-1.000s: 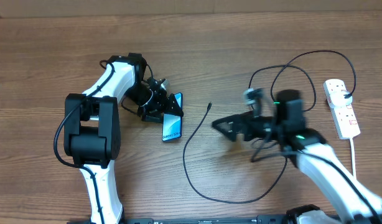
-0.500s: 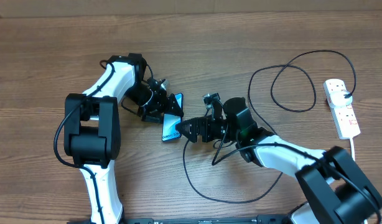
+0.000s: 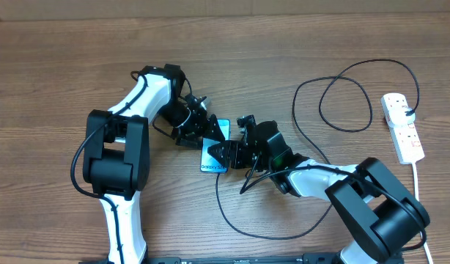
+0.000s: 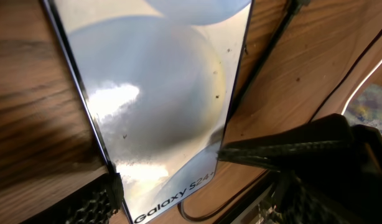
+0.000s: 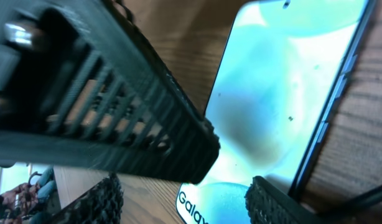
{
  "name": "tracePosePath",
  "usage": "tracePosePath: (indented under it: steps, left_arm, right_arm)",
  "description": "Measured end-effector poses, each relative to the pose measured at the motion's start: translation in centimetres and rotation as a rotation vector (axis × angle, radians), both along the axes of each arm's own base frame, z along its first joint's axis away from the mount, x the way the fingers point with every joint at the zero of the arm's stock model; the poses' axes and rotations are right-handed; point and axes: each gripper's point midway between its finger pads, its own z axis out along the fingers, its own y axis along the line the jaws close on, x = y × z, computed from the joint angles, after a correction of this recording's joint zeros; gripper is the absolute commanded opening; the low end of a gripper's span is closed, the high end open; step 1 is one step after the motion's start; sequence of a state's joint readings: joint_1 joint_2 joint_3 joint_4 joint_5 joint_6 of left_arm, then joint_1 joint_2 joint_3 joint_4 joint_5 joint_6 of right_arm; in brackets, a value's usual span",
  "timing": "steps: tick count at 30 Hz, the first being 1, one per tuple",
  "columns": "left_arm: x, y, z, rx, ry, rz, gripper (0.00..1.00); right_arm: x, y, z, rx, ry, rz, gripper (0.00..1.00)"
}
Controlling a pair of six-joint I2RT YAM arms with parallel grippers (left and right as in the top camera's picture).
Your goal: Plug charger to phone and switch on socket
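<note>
Plugging step: left gripper [image 3: 204, 130] is clamping the phone [image 3: 213, 155] mid-frame; right gripper [image 3: 226, 152] is hovering half-open at its lower end, apparently gripping nothing. Next: lining up the charger [image 3: 273, 237] tip.

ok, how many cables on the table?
2. Black charger cable loops across the right half, partly hidden under the right arm; white cord leaves the power strip at the right edge.
</note>
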State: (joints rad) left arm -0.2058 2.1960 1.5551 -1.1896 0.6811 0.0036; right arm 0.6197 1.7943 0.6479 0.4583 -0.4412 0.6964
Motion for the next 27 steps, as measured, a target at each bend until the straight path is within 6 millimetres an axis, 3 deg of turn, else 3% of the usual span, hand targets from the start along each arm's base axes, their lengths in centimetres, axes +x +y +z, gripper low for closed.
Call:
tracePosePath:
  steps: [3, 7, 12, 20, 27]
  left_arm:
    - [-0.1, -0.4, 0.0, -0.001, -0.005, -0.011, 0.83]
    - [0.6, -0.3, -0.3, 0.008, -0.033, -0.004, 0.86]
    - [1.2, -0.4, -0.6, 0.032, -0.048, 0.021, 1.00]
    - [1.2, -0.8, -0.9, 0.151, -0.072, 0.005, 1.00]
    - [1.4, -0.7, -1.5, 0.321, -0.115, 0.008, 1.00]
  right_arm:
    - [-0.1, 0.0, -0.2, -0.004, 0.007, -0.006, 0.74]
    - [0.2, 0.1, 0.1, 0.005, -0.004, -0.013, 1.00]
    - [0.7, -1.0, 0.7, -0.010, 0.012, -0.036, 1.00]
    - [1.0, -5.1, 2.2, -0.157, -0.008, -0.154, 1.00]
    - [1.5, -6.2, 2.1, -0.212, -0.039, -0.198, 1.00]
